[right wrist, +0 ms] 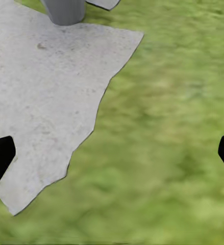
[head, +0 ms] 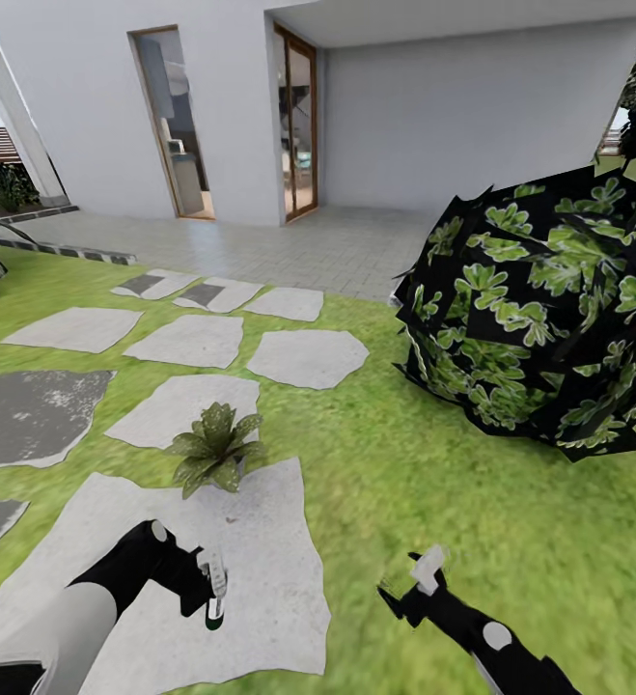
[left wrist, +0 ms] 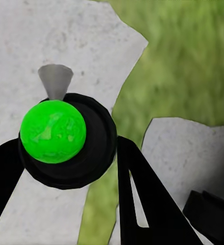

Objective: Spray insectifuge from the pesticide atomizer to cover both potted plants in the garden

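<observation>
One potted plant [head: 215, 446] ahead; left gripper [head: 209, 591] pinches pesticide atomizer [head: 215, 587], right gripper [head: 409, 577] spread, empty. Risk: nozzle misaimed, spray hits stepping stone [head: 260, 550].

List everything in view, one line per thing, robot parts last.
potted plant: one, green leaves, on the large stepping stone ahead of the left gripper.
stepping stones: several, pale and dark grey, on the lawn.
lawn: one, green, around the stones.
bush: one, dark with green leaves, right.
house: one, white, wood-framed doors, behind.
pesticide atomizer: one, pale with bright green ball, in the left gripper.
left gripper: black, shut on the atomizer.
right gripper: black, open, over grass.
</observation>
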Motion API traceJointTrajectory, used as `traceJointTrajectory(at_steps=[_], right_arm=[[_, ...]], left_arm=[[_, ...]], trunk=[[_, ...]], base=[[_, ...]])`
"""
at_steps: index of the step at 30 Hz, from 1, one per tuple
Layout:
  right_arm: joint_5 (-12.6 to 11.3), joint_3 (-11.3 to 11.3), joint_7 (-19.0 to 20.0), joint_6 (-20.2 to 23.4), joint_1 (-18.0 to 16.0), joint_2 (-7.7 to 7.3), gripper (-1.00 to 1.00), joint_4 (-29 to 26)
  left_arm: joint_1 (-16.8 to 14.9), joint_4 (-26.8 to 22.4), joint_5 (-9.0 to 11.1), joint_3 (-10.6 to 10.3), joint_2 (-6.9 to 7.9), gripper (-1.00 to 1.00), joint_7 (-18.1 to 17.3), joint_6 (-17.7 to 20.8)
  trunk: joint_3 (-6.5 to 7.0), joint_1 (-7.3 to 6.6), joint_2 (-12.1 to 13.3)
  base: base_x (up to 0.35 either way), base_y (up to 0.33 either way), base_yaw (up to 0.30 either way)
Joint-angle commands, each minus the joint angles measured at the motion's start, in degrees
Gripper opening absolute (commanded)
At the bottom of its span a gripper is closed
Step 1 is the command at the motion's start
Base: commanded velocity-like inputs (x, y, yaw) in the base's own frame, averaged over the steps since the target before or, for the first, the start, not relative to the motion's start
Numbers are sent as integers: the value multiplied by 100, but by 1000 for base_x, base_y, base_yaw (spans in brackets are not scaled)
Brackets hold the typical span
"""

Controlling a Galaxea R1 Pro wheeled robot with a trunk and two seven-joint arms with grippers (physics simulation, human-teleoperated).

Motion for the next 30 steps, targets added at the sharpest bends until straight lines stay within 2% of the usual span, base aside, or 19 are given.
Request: traceJointTrajectory(at_steps=[1,4,8,14,16,18,20,21,24,30], right_arm=[[169,-1,113,27,-3,0,100,-33],[344,-2,553,123,-10,10,100,-114],[379,-2,1058,140,-19,11,100,-226],[419,8,1198,140,-38,13,100,-238],[577,15,1211,140,-40,45,100,-235],[858,21,1267,140,-44,76,100,-237],[1101,23,1455,146,-46,178,100,-242],[1170,19,1544,147,-46,247,-100,-244],[1222,19,1624,143,-46,311,-100,-245],[1249,24,1734,140,-47,398,-100,-386]], left_arm=[[-1,-8,-18,22,-4,-100,-33,43],[0,-6,-24,16,-26,-100,-34,37],[0,-14,-24,13,-45,-100,-31,17],[0,-10,-24,13,-62,-100,-31,-191],[0,-7,-27,13,-83,-100,-31,-211],[5,-5,-27,13,-124,-100,-31,-227],[24,-1,-31,9,-185,-100,-37,-235],[30,1,-32,6,-211,-100,-38,-240],[34,2,-33,-4,-252,-100,-39,-250],[36,175,-59,-22,-348,-100,-40,-672]], trunk=[[-5,-1,-2],[-5,-1,-2],[-5,-1,-2],[-5,-1,-2],[-5,-1,-2],[-5,-1,-2],[-5,-1,-2],[-5,-1,-2],[-5,-1,-2],[-5,-1,-2]], base=[[0,0,0],[0,0,0],[0,0,0],[0,0,0],[0,0,0],[0,0,0],[0,0,0],[0,0,0],[0,0,0],[0,0,0]])
